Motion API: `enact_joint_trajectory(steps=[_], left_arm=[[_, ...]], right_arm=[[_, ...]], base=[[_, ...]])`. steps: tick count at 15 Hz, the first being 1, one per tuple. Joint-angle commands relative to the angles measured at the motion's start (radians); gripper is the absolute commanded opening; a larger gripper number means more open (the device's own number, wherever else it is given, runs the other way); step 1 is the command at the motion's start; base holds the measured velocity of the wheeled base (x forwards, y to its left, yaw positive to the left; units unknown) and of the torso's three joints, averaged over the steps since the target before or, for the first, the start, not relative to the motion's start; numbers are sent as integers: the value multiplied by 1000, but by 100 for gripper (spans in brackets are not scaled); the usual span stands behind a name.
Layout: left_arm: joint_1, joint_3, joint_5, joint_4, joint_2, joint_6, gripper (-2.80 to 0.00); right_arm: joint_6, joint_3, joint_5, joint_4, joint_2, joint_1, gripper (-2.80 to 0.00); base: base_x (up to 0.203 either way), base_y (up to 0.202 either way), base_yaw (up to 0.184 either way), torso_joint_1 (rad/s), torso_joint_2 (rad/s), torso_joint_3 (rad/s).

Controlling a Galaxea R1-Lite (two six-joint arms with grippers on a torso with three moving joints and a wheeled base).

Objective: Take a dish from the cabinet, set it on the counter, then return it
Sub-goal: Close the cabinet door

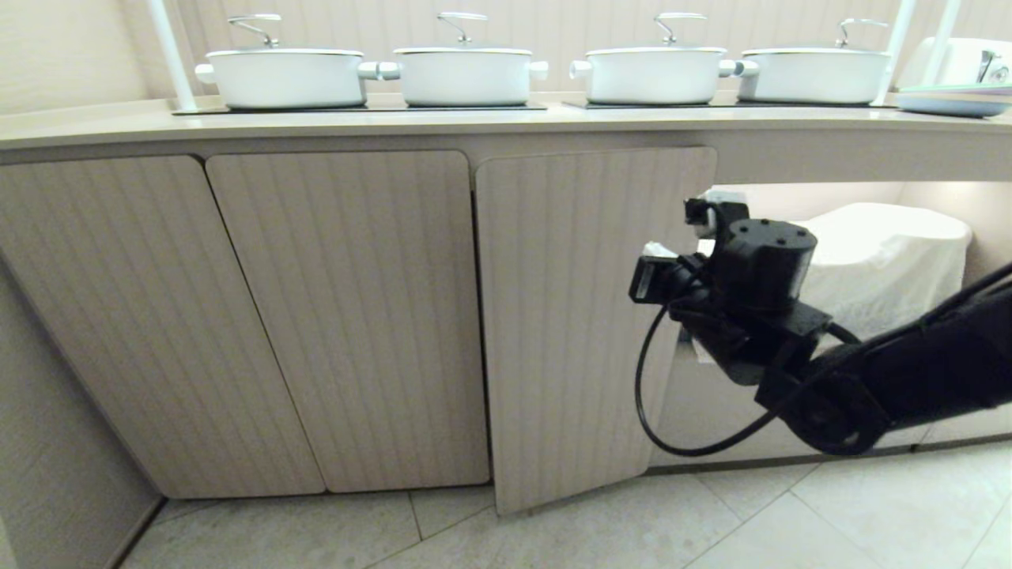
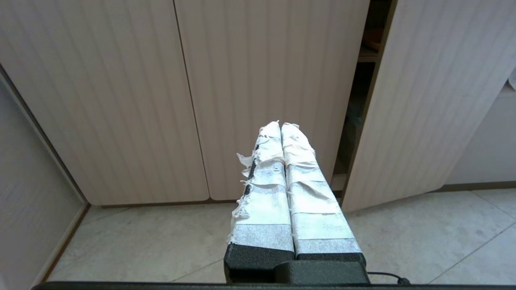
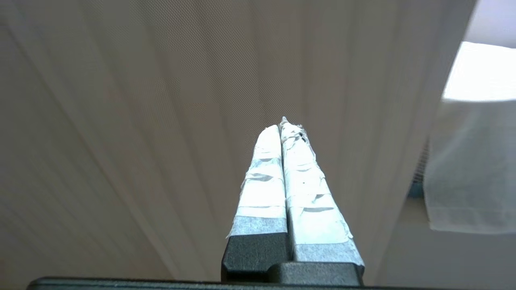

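Head view is mostly the cabinet (image 1: 569, 316) front, and its fluted door hangs ajar right in front of the right pincer (image 3: 282, 125). That door blocks the whole inside from this angle. The counter (image 1: 474, 118) runs well above the pincer, with its far right end cut off by the frame. The right arm (image 1: 909, 371) comes in from the lower right, and its taped fingertips show just past the wrist in this view. In the right wrist view both taped fingers are pressed together with nothing between them, tips close to the fluted face; can't tell if they touch it. Beyond the pincer on its right, a white cloth-draped lump (image 1: 885, 261) sits in an open recess, no idea what's under it. Four white pots (image 1: 466, 75) stand up on the counter, and some stacked plates (image 1: 953, 101) are cropped at the edge. The left pincer (image 2: 281, 125) is parked low facing the doors, also clamped shut and empty. As for the dish, I can't really see it. Past the left pincer, in the dark door gap, a pinkish-brown sliver (image 2: 373, 38) sits on the inner shelf, too cut off to call. There's a faint print on the left pincer's tape, too small to read.
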Motion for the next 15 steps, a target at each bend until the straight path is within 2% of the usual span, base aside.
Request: enact_joint_trajectory(steps=[1, 6, 11, 15], left_arm=[[-1, 0, 0, 0, 0, 0, -280], [0, 0, 0, 0, 0, 0, -280], [0, 0, 1, 0, 0, 0, -280], [-1, 0, 0, 0, 0, 0, -280]], right_arm=[[0, 49, -2, -4, -83, 1, -280], [-1, 270, -3, -6, -250, -1, -280], [-8, 404, -4, -12, -372, -34, -280], [-24, 624, -4, -77, -458, -41, -280]], base=[[0, 0, 0, 0, 0, 0], [0, 0, 0, 0, 0, 0], [0, 0, 0, 0, 0, 0], [0, 0, 0, 0, 0, 0]])
